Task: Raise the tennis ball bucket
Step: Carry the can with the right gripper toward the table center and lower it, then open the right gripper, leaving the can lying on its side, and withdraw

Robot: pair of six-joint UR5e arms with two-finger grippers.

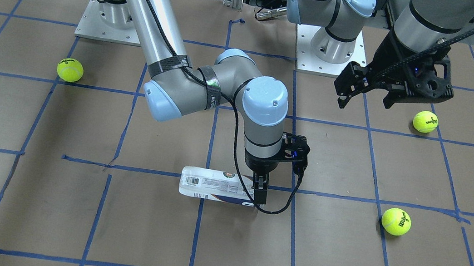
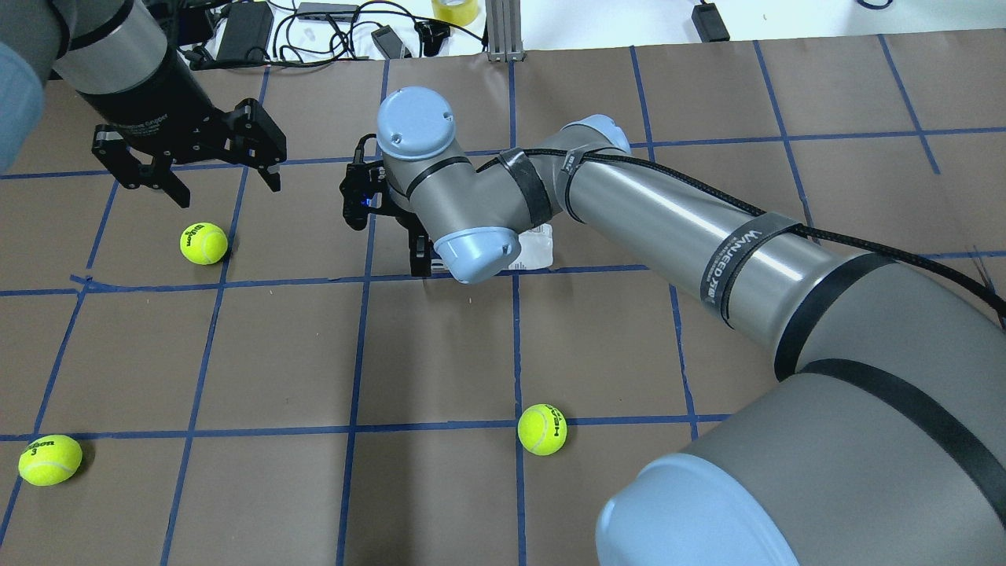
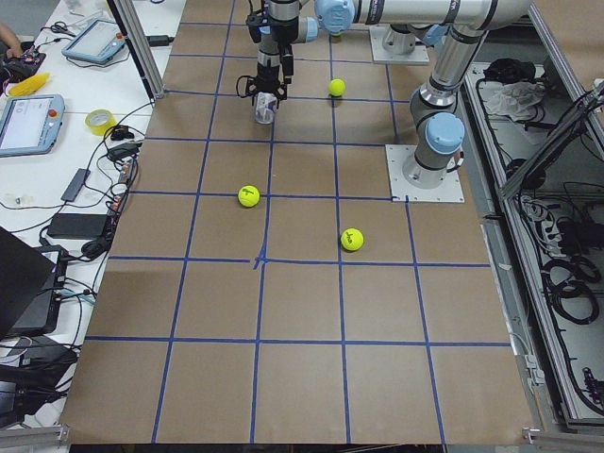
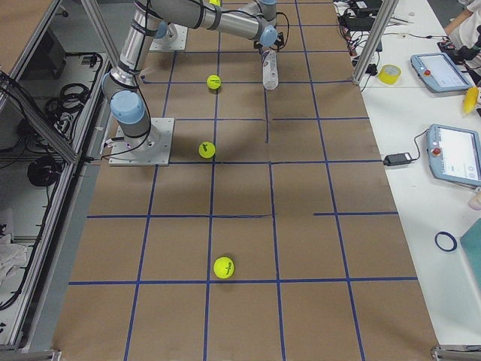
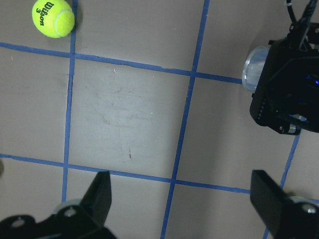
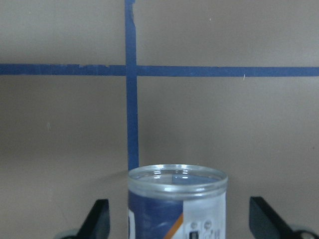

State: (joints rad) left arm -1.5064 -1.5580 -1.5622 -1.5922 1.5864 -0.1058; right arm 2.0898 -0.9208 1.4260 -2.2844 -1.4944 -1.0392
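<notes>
The brown-papered table [image 1: 69, 221], gridded with blue tape, carries everything. The right arm [image 1: 206, 88] reaches over its middle and points its wrist straight down; the right jaws are spread wide, one finger [image 6: 99, 219] on each side of the bucket's rimmed end, with a clear gap either way, so they hold nothing. The left arm [image 1: 426, 20] hangs above the table at about 2 o'clock in the front-facing view, its left jaws also wide open and empty (the wrist camera shows only bare paper and tape between them). The tennis ball bucket [image 1: 211, 187] lies on its side just toward 6 o'clock from the table's centre in that view, its length running from 9 to 3 o'clock, barcode at the 9 o'clock end, the 3 o'clock end between the right jaws. Five tennis balls lie well apart from it, three of them visible in that view: one at 10 o'clock [image 1: 70, 70], one at 2 o'clock [image 1: 425, 121] just beside the left jaws, one at 4 o'clock [image 1: 396, 221].
</notes>
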